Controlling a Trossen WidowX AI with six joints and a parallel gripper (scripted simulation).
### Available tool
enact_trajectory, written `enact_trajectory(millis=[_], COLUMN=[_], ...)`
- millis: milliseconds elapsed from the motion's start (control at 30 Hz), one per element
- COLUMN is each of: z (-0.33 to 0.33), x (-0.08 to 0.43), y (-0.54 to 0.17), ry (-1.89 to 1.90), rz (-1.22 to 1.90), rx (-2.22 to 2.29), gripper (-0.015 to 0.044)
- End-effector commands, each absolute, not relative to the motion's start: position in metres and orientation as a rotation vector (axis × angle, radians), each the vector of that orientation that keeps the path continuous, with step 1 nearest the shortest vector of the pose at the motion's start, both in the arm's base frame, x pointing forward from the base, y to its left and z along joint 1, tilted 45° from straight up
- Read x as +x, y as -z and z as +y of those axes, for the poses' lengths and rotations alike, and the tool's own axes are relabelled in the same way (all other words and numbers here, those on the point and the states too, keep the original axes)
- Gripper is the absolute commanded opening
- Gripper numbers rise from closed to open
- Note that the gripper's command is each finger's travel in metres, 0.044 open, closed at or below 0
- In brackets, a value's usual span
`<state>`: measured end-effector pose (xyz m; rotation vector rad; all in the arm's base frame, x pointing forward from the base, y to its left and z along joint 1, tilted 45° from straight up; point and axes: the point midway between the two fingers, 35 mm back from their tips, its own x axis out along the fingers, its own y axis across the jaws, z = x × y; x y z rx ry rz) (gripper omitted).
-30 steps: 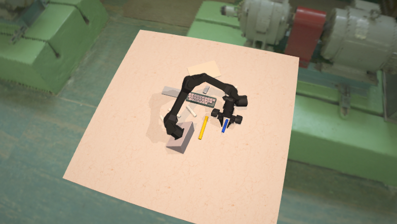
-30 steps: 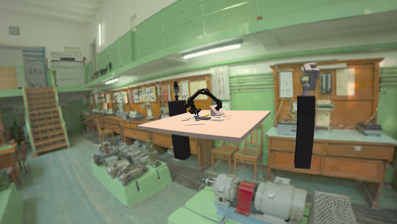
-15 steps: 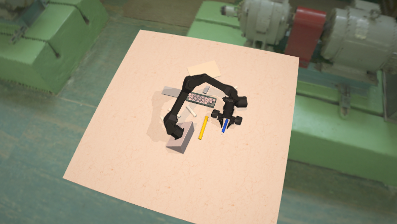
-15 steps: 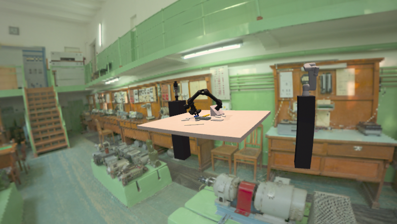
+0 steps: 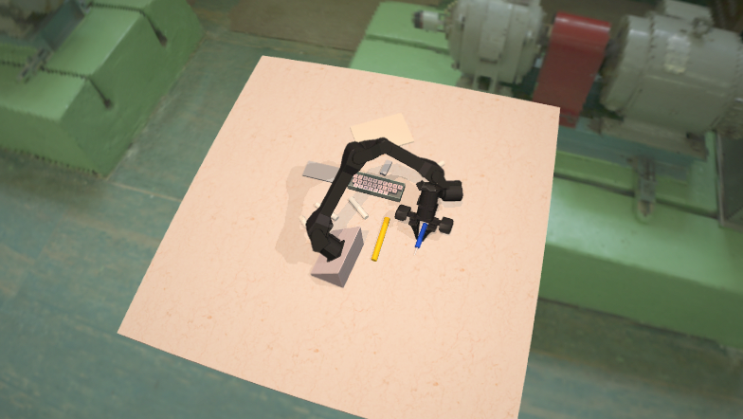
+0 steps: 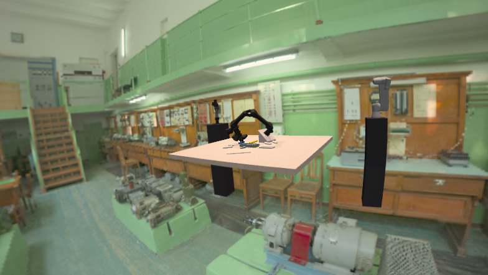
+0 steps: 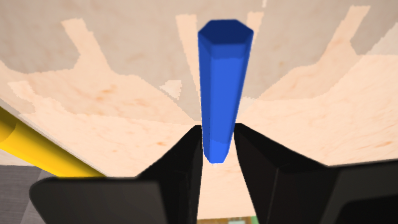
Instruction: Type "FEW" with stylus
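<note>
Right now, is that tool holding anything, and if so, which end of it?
Yes: the tool grips the blue stylus near its tapered tip end, leaving the thick blunt end free.

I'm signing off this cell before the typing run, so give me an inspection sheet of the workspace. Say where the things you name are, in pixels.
Surface: pale peach tabletop [image 5: 322, 322] [image 6: 287, 157], faint mottling.
Job's things: blue stylus [image 5: 421, 235] [image 7: 222, 85] in the fingers; keyboard [image 5: 376, 186] [image 6: 249, 145] unobstructed on its right part.
Clutter: yellow rod [image 5: 380, 239] [image 7: 45, 157], wedge-shaped block [image 5: 351, 257], cream sheet [image 5: 382, 128], white sticks, flat grey pieces.
Gripper: the gripper [image 5: 420, 236] [image 7: 217, 131] is shut on the stylus.
Cables: nothing seen on the tabletop.
Surroundings: machinery, wooden benches, chairs, stairs.
</note>
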<state>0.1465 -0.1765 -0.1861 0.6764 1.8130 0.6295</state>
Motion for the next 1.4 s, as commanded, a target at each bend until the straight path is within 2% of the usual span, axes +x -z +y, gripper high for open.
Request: enact_trajectory(millis=[0, 400, 1367], z=[-0.178, -0.21, -0.209], x=[0.146, 0.135, 0.192], y=[0.185, 0.15, 0.082], ry=[-0.629, -0.627, -0.037], rz=[1.813, 1.815, 1.772], rx=[0.676, 0.676, 0.553], gripper=[0.0, 0.0, 0.0])
